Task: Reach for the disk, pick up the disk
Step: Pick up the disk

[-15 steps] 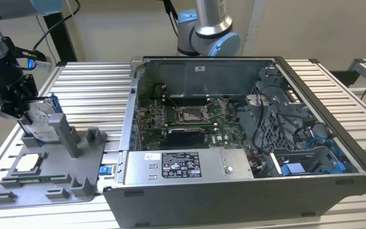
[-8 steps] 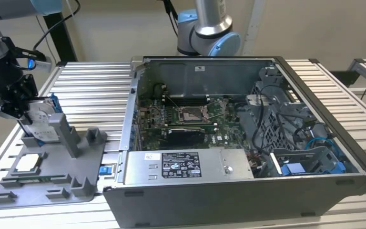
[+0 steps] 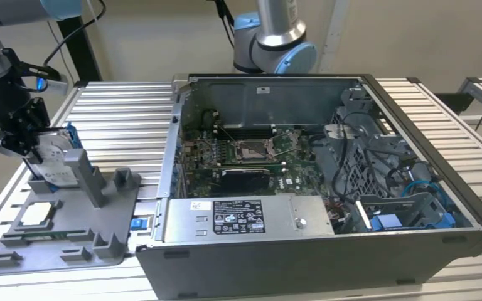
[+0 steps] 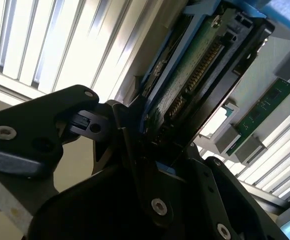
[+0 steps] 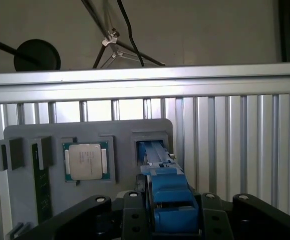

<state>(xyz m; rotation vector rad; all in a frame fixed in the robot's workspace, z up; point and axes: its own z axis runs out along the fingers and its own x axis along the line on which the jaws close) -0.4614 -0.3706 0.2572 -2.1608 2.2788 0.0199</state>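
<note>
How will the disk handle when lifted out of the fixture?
The disk looks like a rigid metal slab, so probably stiff and fairly heavy for its size. It stands on edge in the grey fixture, so it may tip once lifted free. Its exposed circuit board suggests some fragility.

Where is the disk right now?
On the exterior view's left, the disk stands on edge in the grey fixture, beside the open computer case, with the gripper straddling it.
</note>
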